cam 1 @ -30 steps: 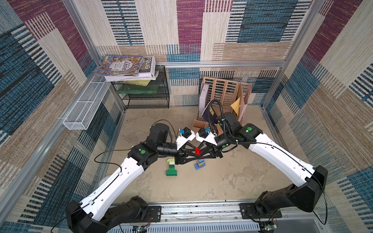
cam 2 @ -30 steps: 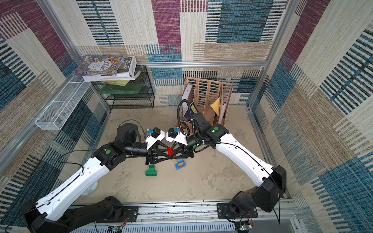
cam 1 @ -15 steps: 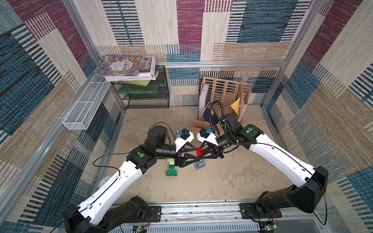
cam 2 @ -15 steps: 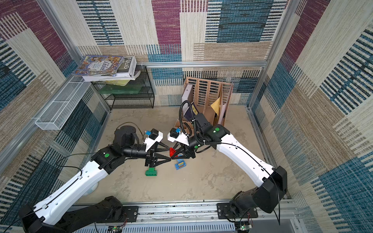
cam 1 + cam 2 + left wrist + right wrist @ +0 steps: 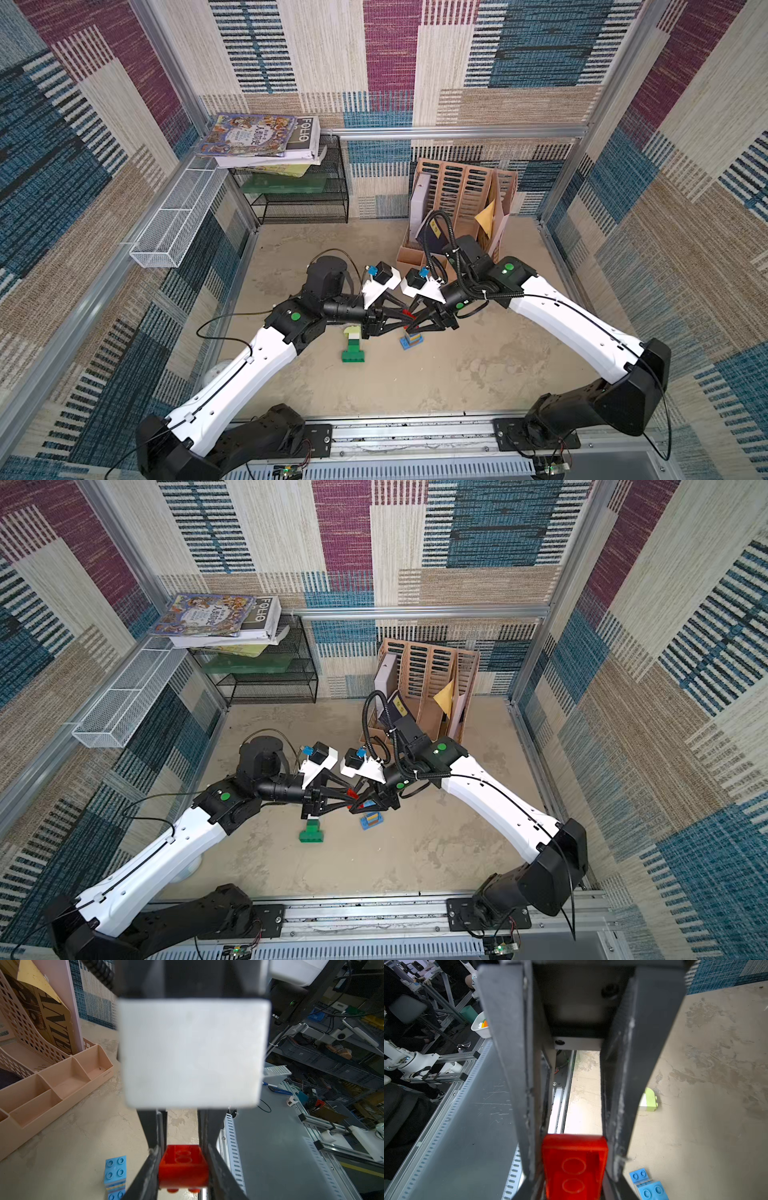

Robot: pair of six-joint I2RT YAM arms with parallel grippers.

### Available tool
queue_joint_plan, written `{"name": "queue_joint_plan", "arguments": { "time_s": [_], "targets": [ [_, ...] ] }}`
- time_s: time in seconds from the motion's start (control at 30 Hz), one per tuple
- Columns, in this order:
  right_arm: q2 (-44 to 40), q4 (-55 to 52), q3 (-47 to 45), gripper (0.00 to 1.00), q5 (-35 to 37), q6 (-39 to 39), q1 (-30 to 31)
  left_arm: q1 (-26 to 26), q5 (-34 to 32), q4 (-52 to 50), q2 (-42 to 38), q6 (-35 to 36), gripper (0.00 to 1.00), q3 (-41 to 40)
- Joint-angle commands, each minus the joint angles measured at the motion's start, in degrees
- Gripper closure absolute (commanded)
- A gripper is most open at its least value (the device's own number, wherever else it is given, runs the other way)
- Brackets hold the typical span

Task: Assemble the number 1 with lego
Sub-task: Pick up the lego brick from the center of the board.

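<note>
At mid-table, the green stack [image 5: 352, 348] is partly covered by the left gripper [image 5: 405, 321] and the blue stack [image 5: 411, 340] by the right gripper [image 5: 416, 323]; their tips overlap in both top views. The red brick [image 5: 182, 1164] hangs where it was a second ago. Both arms reach inward, each gripper pinching it.

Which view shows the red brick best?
The left wrist view: the whole red brick shows, close up. The right wrist view cuts it at the frame edge; in both top views it is a red speck.
</note>
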Motion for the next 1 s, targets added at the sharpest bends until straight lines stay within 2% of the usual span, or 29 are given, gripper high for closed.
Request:
{"name": "queue_joint_plan", "arguments": {
  "time_s": [0.0,0.13,0.23,0.63,0.8,0.97],
  "targets": [
    [0.18,2.02,0.72,0.84,-1.25,-0.46,0.08,-0.09,1.92,-0.37,0.06,0.82,0.64,0.16],
    [0.10,2.15,0.75,0.84,-1.02,-0.20,-0.01,-0.07,1.08,-2.23,0.06,1.56,0.56,0.52],
    [-0.05,2.57,0.64,0.85,-0.64,0.23,-0.09,0.03,0.80,-3.67,-0.04,2.02,0.55,0.78],
    [-0.09,3.52,0.47,0.84,-0.60,1.49,-0.19,0.29,0.56,-4.57,0.32,1.49,0.77,0.73],
    [-0.65,5.01,-0.18,0.75,-0.09,2.96,-0.91,0.61,-1.18,-5.02,0.56,-0.23,0.81,1.00],
    [-2.56,7.46,-2.22,0.51,0.80,4.69,-2.57,0.98,-4.15,-4.78,0.59,-3.67,0.85,0.70]
  ]
}}
